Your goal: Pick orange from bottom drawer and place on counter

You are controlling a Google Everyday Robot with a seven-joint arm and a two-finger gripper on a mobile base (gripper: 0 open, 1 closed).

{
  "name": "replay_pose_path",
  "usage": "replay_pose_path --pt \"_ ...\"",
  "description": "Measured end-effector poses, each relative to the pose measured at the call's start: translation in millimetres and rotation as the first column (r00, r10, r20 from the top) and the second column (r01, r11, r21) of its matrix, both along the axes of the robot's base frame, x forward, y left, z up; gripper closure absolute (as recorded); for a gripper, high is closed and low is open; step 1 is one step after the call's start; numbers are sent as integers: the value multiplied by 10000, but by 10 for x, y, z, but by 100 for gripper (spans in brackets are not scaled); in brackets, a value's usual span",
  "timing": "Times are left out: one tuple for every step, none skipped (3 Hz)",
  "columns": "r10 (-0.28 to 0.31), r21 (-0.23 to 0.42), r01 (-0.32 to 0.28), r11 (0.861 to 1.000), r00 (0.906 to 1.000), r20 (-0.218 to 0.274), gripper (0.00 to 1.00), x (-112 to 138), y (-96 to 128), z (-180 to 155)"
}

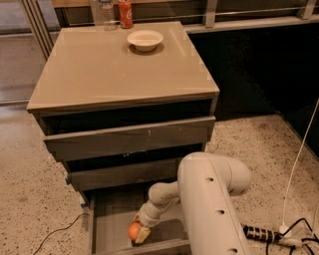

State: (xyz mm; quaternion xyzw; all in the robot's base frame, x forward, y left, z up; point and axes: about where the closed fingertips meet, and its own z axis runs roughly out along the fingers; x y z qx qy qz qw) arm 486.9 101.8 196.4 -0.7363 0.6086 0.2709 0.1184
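Reaching down into the bottom drawer, the gripper sits low near the drawer's front edge, left of centre. Jaws are closed narrow around the orange; a pale finger presses its right side, and the other is hidden behind the fruit. The orange is just above or on the drawer floor, can't tell which. It is inside the drawer, well below the counter.

The arm comes in from lower right; its big white link covers the drawer's right half. The drawer is pulled out, the two above it only partly out.

On the counter: a white bowl near the back, a red can and a clear bottle at the back edge, left of the bowl. On the floor, right of the arm: a power strip with cables and a white cord running up.
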Motion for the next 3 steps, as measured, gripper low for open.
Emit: replay_pose_path --pt "-231 -57 232 9997 9995 227 100 30 -121 105" --pt "-624 -131 631 9979 9966 534 100 67 -339 264" --pt "-1293 -326 1325 9906 9879 854 100 86 -707 407"
